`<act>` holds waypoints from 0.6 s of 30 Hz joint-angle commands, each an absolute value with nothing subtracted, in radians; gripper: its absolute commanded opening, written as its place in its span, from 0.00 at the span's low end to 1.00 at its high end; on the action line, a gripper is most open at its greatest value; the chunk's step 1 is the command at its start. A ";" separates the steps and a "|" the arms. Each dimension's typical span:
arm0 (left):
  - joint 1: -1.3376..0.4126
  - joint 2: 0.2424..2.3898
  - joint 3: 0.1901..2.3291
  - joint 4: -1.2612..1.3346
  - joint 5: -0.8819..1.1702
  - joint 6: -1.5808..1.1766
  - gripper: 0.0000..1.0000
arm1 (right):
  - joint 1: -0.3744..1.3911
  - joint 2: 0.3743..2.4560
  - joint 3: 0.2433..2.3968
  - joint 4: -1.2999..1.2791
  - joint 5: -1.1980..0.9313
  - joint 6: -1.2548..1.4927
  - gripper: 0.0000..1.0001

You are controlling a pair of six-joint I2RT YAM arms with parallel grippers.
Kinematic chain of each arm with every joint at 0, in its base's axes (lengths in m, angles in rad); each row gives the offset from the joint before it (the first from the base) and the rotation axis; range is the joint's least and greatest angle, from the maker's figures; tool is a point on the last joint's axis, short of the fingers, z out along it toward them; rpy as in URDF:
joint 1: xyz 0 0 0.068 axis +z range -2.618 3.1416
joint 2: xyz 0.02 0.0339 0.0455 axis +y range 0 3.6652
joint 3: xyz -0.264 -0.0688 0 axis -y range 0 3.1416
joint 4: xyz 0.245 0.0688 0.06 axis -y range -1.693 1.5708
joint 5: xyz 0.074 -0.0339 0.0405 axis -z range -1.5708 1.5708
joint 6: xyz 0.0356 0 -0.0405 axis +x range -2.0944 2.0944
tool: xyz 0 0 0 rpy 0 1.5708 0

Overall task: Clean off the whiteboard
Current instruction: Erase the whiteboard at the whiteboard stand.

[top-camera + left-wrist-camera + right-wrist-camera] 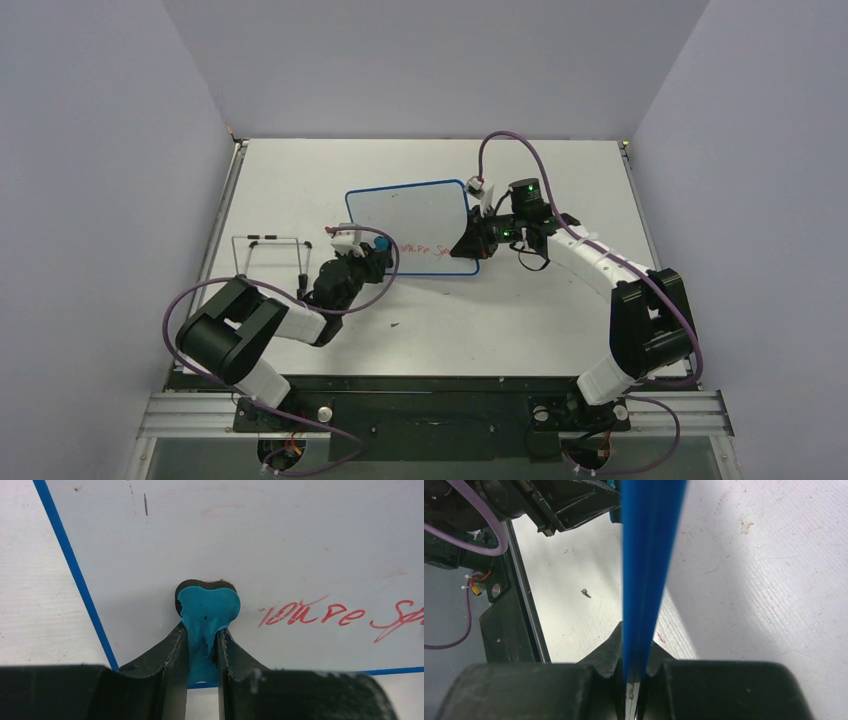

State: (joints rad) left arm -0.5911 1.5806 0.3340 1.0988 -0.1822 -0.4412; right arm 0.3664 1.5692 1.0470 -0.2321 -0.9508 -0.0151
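The only writing I can find is red handwriting low on the whiteboard. It's a scrawl, something like "You're Sp", cut off at the left wrist view's edge. From overhead it's too small to read.

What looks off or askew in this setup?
The whiteboard lies skewed to the table edges, its right rim pinched by the right gripper. Faint pink smears and dark specks mark its surface. Nothing looks damaged.
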 commanded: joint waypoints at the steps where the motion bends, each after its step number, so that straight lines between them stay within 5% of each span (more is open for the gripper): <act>1: -0.565 1.557 0.336 1.098 -0.168 -0.442 0.00 | 0.394 1.557 1.049 -0.288 -0.997 -0.043 0.00; 18: -0.713 1.605 0.412 1.123 -0.182 -0.421 0.00 | 0.397 1.559 1.050 -0.288 -0.998 -0.043 0.00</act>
State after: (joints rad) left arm -0.6838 1.5951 0.3580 1.1263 -0.2214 -0.4397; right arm 0.3668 1.5692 1.0470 -0.2333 -0.9497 -0.0135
